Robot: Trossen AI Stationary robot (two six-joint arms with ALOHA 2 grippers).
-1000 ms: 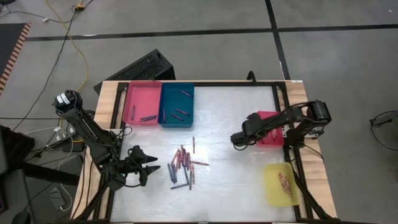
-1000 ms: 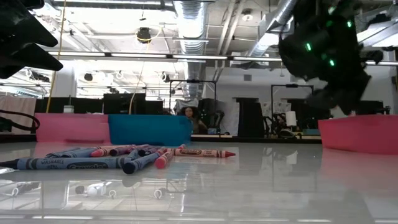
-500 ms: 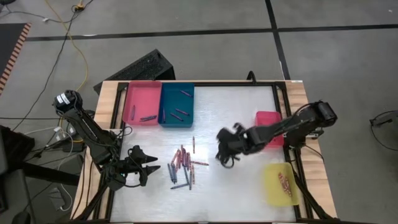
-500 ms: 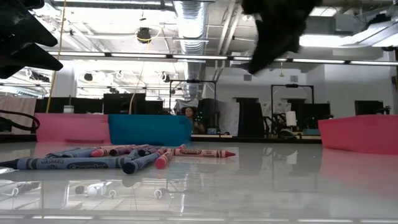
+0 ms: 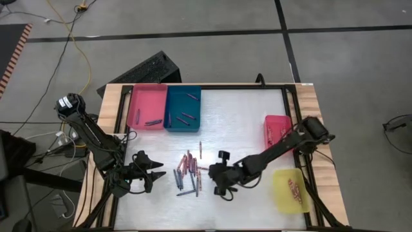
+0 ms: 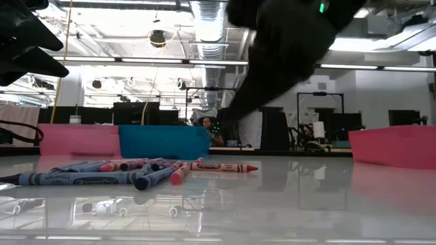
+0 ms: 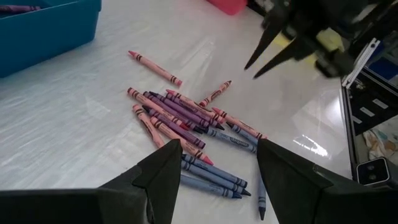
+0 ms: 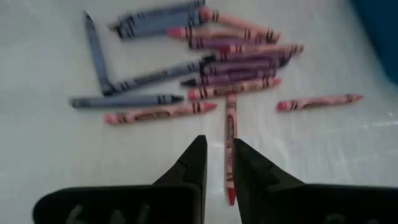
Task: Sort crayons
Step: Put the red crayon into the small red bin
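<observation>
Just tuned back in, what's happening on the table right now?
The right gripper, fingers apart and holding nothing, is reaching toward the loose crayons piled mid-table, with a red crayon lined up just ahead of its fingertips. The left gripper waits open on the pile's other side. Some crayons already lie in the pink tray, blue tray, red tray and yellow tray.

I see grey floor (image 5: 193, 38) crossed by dark lines, a yellow cable (image 5: 76, 38), ceiling ducts (image 6: 204, 17) (strip lights on).
</observation>
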